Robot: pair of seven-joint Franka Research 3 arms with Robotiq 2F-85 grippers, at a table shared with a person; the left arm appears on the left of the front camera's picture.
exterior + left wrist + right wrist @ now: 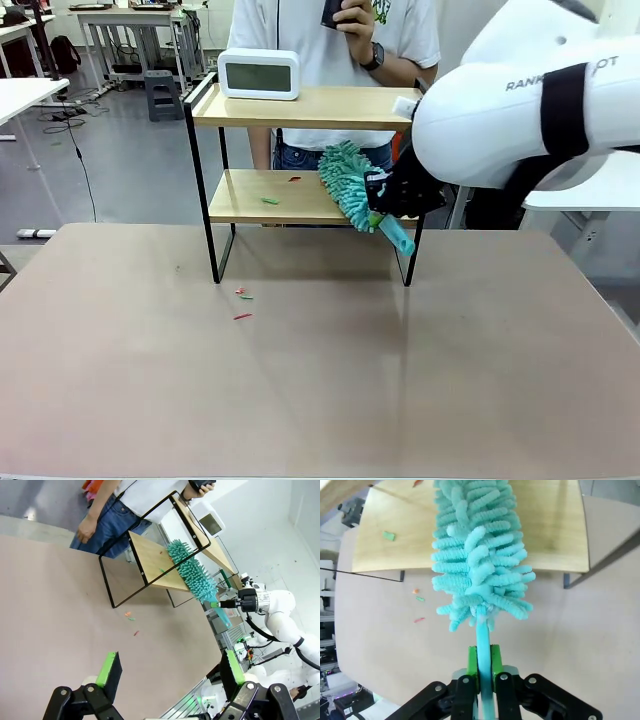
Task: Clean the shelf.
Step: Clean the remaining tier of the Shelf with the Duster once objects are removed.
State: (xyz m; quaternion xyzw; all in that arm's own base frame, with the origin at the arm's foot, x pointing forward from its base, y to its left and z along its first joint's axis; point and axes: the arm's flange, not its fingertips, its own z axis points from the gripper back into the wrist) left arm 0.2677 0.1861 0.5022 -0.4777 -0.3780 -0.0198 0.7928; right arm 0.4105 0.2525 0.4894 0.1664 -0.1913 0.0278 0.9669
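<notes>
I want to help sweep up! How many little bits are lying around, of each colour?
Red or orange bits: 4
Green bits: 2
Total: 6

Brown table (400,400) bearing the shelf (300,107) on its four legs; top board: white clock (259,73) at its left end; lower board: green scrap (270,201), red scraps (294,180), head of a teal duster (345,180) at its right end; table top: small loose scraps (243,297) near the shelf's left front leg.
</notes>
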